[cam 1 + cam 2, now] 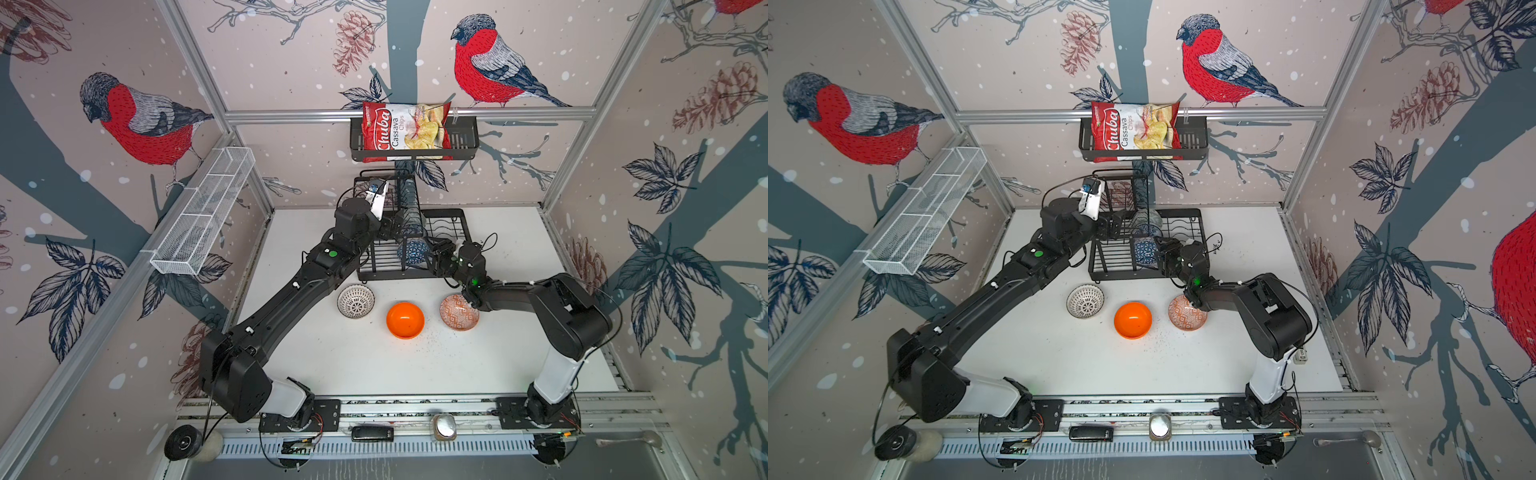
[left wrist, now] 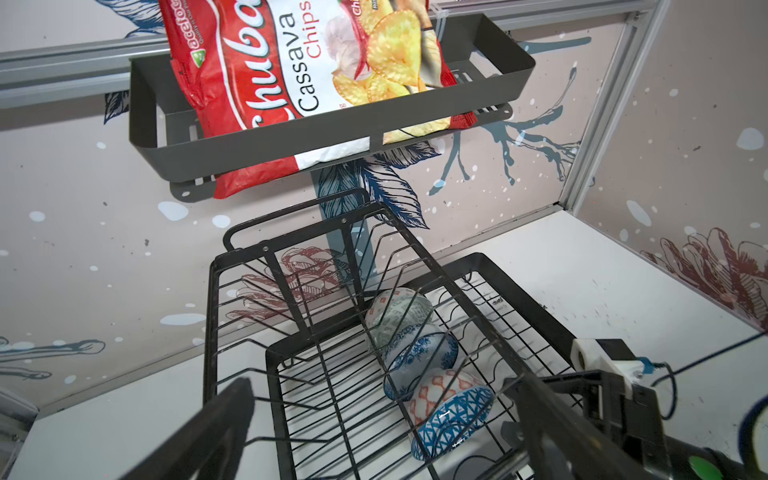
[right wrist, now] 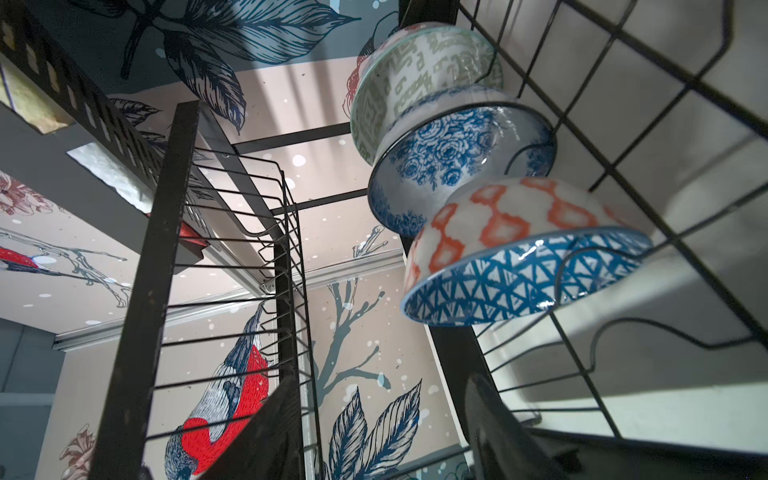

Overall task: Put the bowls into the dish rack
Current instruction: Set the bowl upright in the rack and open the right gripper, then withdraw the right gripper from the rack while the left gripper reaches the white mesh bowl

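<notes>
The black wire dish rack (image 1: 365,274) (image 1: 1100,276) stands at the back of the table. Three bowls stand on edge in its lower tray: grey-green (image 3: 415,70) (image 2: 399,311), blue floral (image 3: 453,162) (image 2: 419,357), and blue-triangle with an orange-patterned outside (image 3: 519,266) (image 1: 413,251). On the table in front lie a white bowl with black lines (image 1: 355,301), a plain orange bowl (image 1: 405,320) and an orange-red patterned bowl (image 1: 457,313), partly under my right arm. My right gripper (image 1: 436,253) (image 3: 380,386) is open and empty beside the blue-triangle bowl. Over the rack hovers my left gripper (image 1: 390,227) (image 2: 374,415), wide open.
A black slatted basket (image 1: 465,141) holding a chips bag (image 1: 405,131) hangs on the back wall above the rack. A long white mesh basket (image 1: 203,216) is fixed to the left wall. The rack's raised upper shelf (image 2: 232,257) lies under my left wrist.
</notes>
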Robot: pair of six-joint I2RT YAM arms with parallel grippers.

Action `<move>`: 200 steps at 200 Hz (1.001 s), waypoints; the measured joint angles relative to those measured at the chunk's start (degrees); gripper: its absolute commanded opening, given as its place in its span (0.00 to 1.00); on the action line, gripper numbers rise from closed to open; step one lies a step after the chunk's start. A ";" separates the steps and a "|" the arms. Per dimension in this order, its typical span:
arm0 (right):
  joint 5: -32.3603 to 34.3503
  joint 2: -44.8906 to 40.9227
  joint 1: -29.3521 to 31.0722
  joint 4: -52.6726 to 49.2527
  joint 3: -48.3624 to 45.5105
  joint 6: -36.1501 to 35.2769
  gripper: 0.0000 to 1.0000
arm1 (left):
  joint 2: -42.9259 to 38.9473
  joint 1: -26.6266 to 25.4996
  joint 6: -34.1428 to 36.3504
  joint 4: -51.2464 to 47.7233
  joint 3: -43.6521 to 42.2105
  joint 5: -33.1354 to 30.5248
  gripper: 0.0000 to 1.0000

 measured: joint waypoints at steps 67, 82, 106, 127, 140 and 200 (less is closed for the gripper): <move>0.90 -14.38 -3.67 -11.61 -1.05 -7.78 1.00 | 0.68 3.82 -7.06 -3.43 3.23 0.17 0.98; 1.05 -17.42 -4.68 -15.58 0.33 -10.84 1.00 | 0.52 6.03 -9.44 -4.98 3.37 0.81 0.98; 1.40 -21.33 -6.56 -21.46 2.29 -15.65 1.00 | -0.63 8.81 -12.48 -8.35 3.37 3.10 0.98; 0.79 -22.86 -7.80 -26.77 5.27 -19.76 1.00 | -2.40 11.21 -14.84 -10.88 3.37 4.48 0.98; 0.04 -23.26 -8.02 -30.67 8.15 -22.75 1.00 | -3.39 13.38 -16.39 -12.68 3.28 4.83 0.98; -1.95 -22.53 -4.57 -47.87 21.64 -38.16 1.00 | -13.81 27.52 -27.10 -16.20 -7.37 12.41 0.99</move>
